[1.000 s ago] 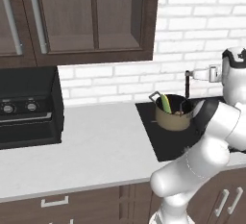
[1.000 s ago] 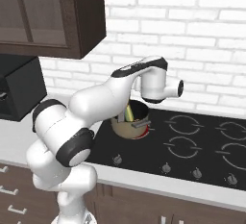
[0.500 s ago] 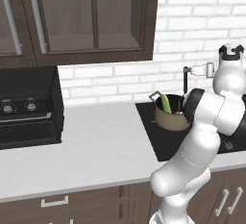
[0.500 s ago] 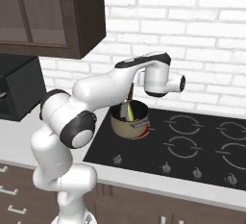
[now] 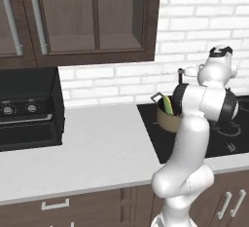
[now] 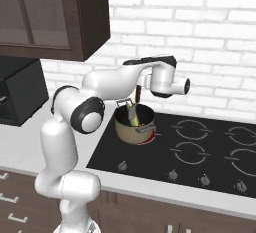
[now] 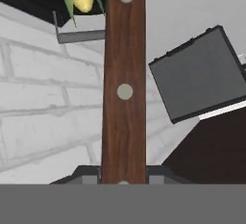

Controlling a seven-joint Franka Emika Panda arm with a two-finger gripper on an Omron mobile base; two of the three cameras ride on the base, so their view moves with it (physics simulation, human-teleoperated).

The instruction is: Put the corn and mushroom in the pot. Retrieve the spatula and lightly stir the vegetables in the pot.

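Corn (image 6: 131, 115) upright in the pot (image 6: 134, 127) on the stovetop (image 6: 200, 152); gripper (image 7: 123, 172) clamped on the spatula (image 7: 124, 81) handle

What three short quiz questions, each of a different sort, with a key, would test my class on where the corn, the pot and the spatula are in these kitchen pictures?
1. True or false: the corn lies flat on the counter beside the pot.
2. Multiple choice: the gripper is shut on A) a pot handle, B) the brown wooden handle of the spatula, C) nothing.
3. Short answer: what surface does the pot stand on?

Key
1. False: it stands tilted inside the pot, its tip above the rim.
2. B.
3. The black stovetop, near its left edge.
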